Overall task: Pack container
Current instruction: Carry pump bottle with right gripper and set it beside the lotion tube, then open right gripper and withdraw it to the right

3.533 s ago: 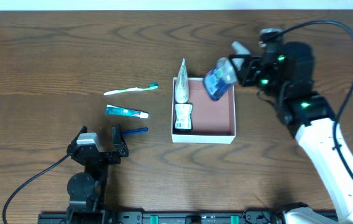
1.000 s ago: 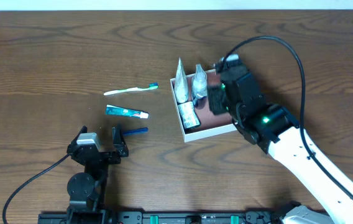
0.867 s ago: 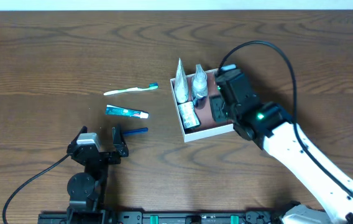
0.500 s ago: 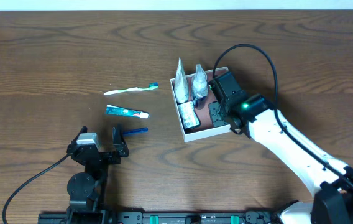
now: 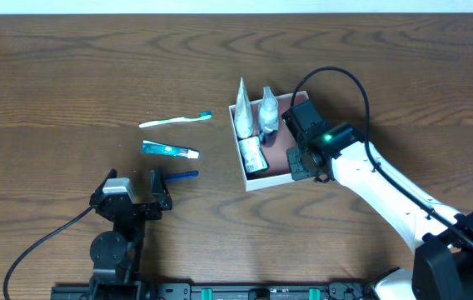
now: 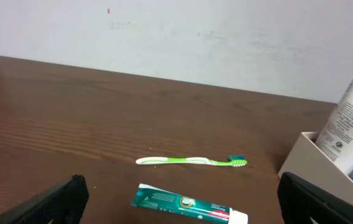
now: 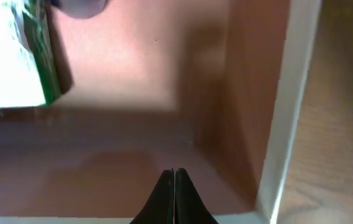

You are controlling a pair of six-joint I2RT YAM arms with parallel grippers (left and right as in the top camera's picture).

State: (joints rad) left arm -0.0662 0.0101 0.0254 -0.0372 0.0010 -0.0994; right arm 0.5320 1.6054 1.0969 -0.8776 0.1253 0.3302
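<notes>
Presently, the container (image 5: 263, 180) is seen right of centre on the bench (image 5: 70, 67), turned slightly askew. A tube (image 5: 241, 104), a bottle (image 5: 268, 112) and a packet (image 5: 253, 155) are ranged along its left wall. The right end effector (image 5: 296, 158) is lowered over its pink floor beside the right wall, tips clenched on nothing. The left end effector (image 5: 132, 185) is parked well apart, spread wide, with a toothbrush (image 5: 174, 122) and toothpaste (image 5: 170, 151) lying beyond it.
</notes>
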